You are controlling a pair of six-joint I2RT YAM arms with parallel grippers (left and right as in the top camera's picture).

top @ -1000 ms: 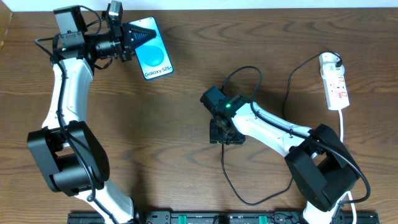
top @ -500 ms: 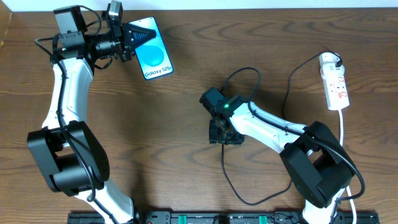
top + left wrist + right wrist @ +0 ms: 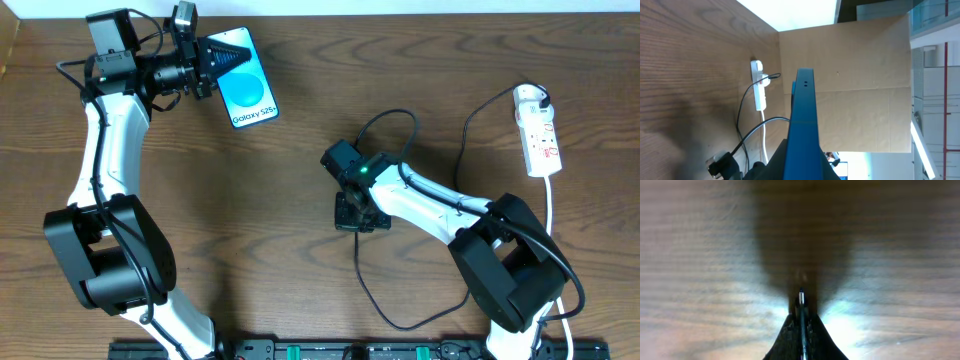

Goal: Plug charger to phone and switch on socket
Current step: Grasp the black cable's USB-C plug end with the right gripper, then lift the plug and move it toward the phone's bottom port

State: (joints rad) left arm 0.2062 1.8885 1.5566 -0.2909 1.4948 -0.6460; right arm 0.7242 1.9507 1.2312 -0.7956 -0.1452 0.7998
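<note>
The phone [image 3: 250, 95] shows its light blue screen at the back left of the table. My left gripper [image 3: 230, 57] is shut on its upper end. In the left wrist view the phone [image 3: 802, 115] appears edge-on as a blue slab rising from between the jaws. My right gripper [image 3: 362, 216] points down at mid-table, shut on the charger [image 3: 358, 265] at its plug end. The small metal plug tip [image 3: 801, 297] sticks out just past the closed fingers [image 3: 790, 335], close above the wood. The white socket [image 3: 540, 140] lies at the far right with the charger's adapter [image 3: 530, 96] in its top end.
The charger's black cable runs in loose loops around and under the right arm [image 3: 440, 205], down toward the front edge. A white cord [image 3: 553, 200] leaves the socket toward the front. The socket [image 3: 758, 90] also shows in the left wrist view, before a cardboard wall [image 3: 860, 85].
My right gripper's jaws have closed on the charger's plug end and shifted slightly left. The left arm and phone have not moved.
</note>
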